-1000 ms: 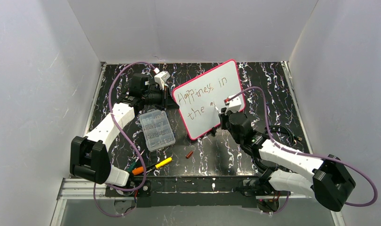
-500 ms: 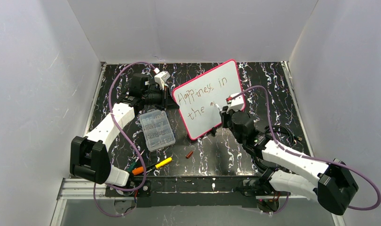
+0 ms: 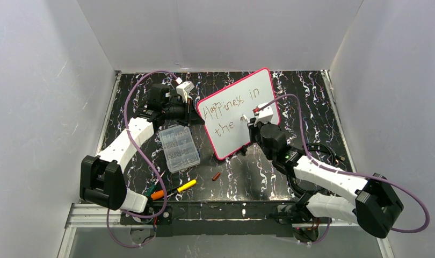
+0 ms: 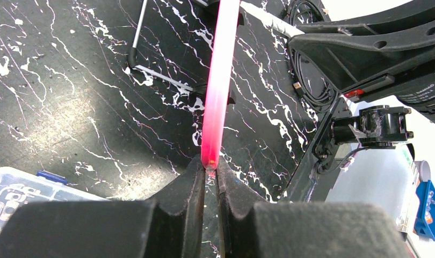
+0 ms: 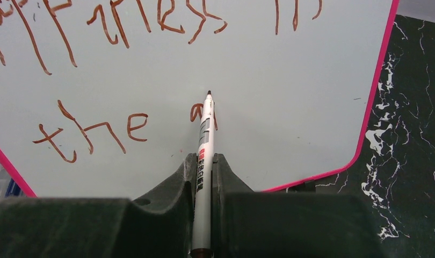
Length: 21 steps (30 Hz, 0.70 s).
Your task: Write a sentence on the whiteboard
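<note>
Right wrist: right hand [image 5: 203, 161] tight around marker [image 5: 205, 129], whiteboard [image 5: 290, 80] at its tip

The whiteboard [image 3: 256, 95] carries the only writing that can be read: a sentence [image 3: 230, 105] in brownish-red handwriting, in two slanted rows. The upper row reads "Happiness in". The lower row reads "the", followed by one unfinished letter, perhaps an "a", partly hidden behind the marker [image 5: 206, 119] in the right wrist view. The marker's barrel bears a red and grey label [image 5: 201, 157] whose print is too small to read.
</note>
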Tool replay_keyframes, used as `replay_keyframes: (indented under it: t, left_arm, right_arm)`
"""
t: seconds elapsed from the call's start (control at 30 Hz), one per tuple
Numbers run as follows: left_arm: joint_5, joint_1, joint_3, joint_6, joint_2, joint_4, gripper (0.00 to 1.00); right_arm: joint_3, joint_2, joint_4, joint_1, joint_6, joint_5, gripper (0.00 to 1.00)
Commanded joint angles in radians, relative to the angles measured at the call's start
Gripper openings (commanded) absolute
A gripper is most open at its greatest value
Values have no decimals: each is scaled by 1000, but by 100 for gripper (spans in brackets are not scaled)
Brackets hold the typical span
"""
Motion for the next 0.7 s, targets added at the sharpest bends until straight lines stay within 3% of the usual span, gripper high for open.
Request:
replay_keyframes:
  t: [0.0, 0.33, 0.67]
  left_arm:
    - [43, -6, 14, -1, -28, 12, 0]
    - [43, -6, 14, 0, -34, 12, 0]
    - [43, -6, 12, -1, -35, 12, 0]
  right_arm:
    - [46, 26, 63, -4, -18, 8, 1]
    - [23, -35, 40, -4, -14, 63, 1]
    - [26, 21, 75, -4, -33, 58, 1]
